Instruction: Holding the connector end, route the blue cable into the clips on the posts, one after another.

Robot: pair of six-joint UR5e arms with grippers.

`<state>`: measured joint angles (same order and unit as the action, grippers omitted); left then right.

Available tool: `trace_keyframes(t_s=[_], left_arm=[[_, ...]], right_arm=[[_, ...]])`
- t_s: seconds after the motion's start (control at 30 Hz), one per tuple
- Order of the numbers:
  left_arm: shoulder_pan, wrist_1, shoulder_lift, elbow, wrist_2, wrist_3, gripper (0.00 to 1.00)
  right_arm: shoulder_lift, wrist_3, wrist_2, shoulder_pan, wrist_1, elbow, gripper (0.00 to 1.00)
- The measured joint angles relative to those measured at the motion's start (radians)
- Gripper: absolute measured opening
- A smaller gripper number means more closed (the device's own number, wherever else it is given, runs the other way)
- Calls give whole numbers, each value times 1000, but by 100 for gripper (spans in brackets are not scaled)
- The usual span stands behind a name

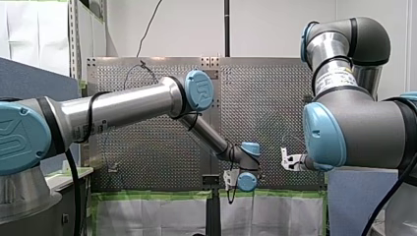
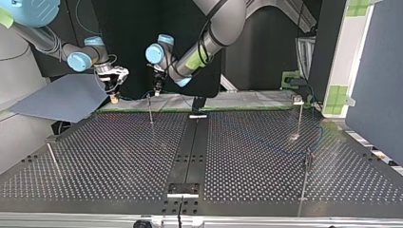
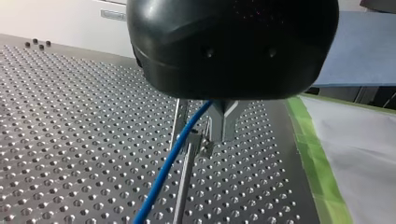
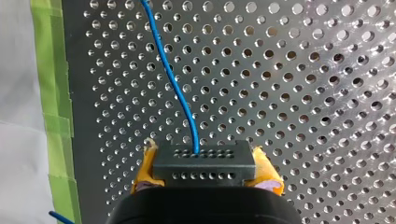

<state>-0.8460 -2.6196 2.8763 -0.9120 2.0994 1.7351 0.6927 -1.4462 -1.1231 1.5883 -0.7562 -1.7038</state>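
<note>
Cable [image 4: 180, 93], blue, leaves a dark connector [image 4: 204, 169] that my right claw [image 4: 205, 158] clamps tight between its yellow pads [image 4: 267, 171], over the perforated counter [image 4: 303, 93] near its green-taped edge. The cable also passes under my left claw [image 3: 201, 123]; I cannot tell whether that claw grips it or merely guides it. Just beyond stands a thin post [image 3: 183, 186] with its clip [image 3: 201, 145], the cable running close beside it, seemingly not yet seated. Risks, as I judge them: pulling too taut could drag the cable from the connector or bend the post; a loose left hold could let it slip past the clip; the left claw could strike the post.
</note>
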Motion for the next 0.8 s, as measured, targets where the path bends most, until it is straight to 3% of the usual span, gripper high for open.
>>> trace_keyframes(t_s=[0.07,0.23,0.4,0.8], left_arm=[[8,5,0,2,-9,2,0],[40,5,0,14,-27,8,0],[61,-4,0,17,-40,8,0],[23,-46,0,17,-45,-21,0]], right_arm=[[0,-3,1,2,-4,0,0],[0,-37,5,10,-32,0,0],[0,-54,6,11,-44,0,0],[0,-57,-10,14,-42,0,0]])
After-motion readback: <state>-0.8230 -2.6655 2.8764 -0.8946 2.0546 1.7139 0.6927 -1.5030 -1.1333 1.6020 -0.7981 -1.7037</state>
